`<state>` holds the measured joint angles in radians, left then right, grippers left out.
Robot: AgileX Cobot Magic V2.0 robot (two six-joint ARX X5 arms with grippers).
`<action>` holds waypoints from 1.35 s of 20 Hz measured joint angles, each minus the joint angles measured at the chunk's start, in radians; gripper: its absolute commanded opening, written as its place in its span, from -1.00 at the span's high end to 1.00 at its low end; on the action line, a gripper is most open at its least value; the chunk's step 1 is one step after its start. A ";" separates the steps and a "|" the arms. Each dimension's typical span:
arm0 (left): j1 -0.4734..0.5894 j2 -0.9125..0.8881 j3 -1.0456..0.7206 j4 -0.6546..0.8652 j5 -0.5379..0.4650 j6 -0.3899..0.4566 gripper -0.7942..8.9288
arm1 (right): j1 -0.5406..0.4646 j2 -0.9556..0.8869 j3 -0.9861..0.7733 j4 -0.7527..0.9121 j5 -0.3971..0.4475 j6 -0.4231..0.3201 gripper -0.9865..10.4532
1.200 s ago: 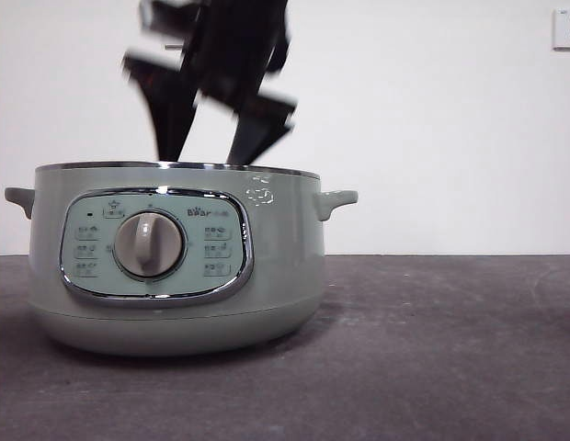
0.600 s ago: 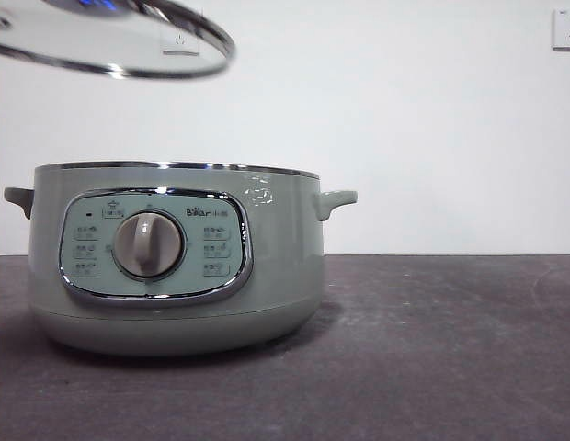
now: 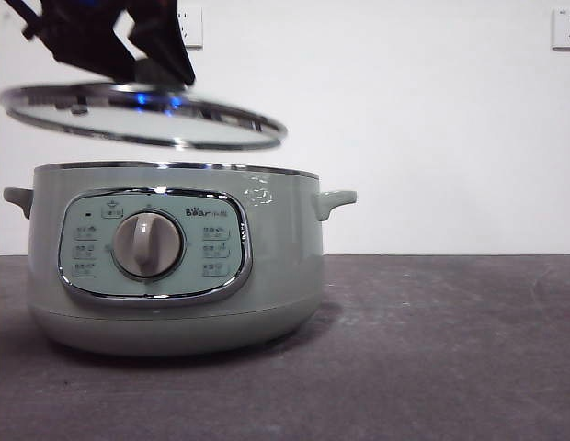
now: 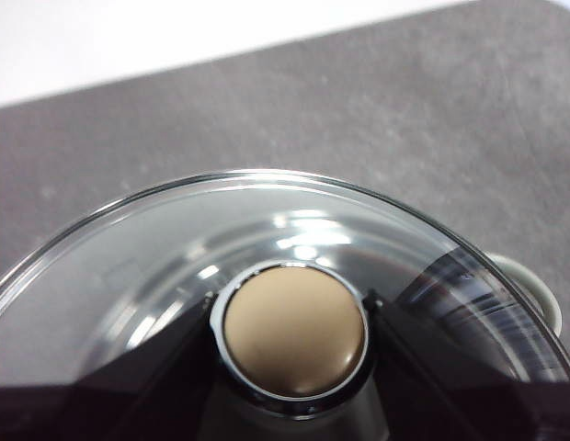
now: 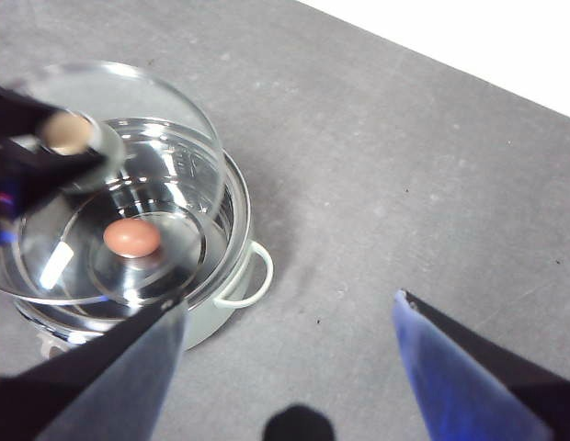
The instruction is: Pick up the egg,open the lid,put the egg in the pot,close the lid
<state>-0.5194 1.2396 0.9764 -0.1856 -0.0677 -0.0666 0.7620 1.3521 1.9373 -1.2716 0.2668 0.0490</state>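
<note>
One brown-orange egg lies in the pot; left claw pinches lid.

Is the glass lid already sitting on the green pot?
Apart. The front view shows white wall between the round chrome-rimmed glass lid, held up by the left tool, and the pale green pot's rim.

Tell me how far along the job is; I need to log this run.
Done: the egg lies inside the pot, seen through the glass. In hand: the left gripper, shut on the knob, holds the lid above the pot, tilted and clear of the rim. The right gripper is open, off to the side. Left: setting the lid on the pot and letting go.
</note>
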 measured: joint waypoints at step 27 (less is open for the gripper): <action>-0.047 0.100 0.021 -0.049 -0.009 -0.021 0.00 | 0.000 0.000 0.000 -0.049 0.003 0.019 0.17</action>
<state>-0.5663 1.3399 0.9970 -0.2344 -0.0765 -0.0879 0.7620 1.3525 1.9373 -1.3205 0.2695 0.0681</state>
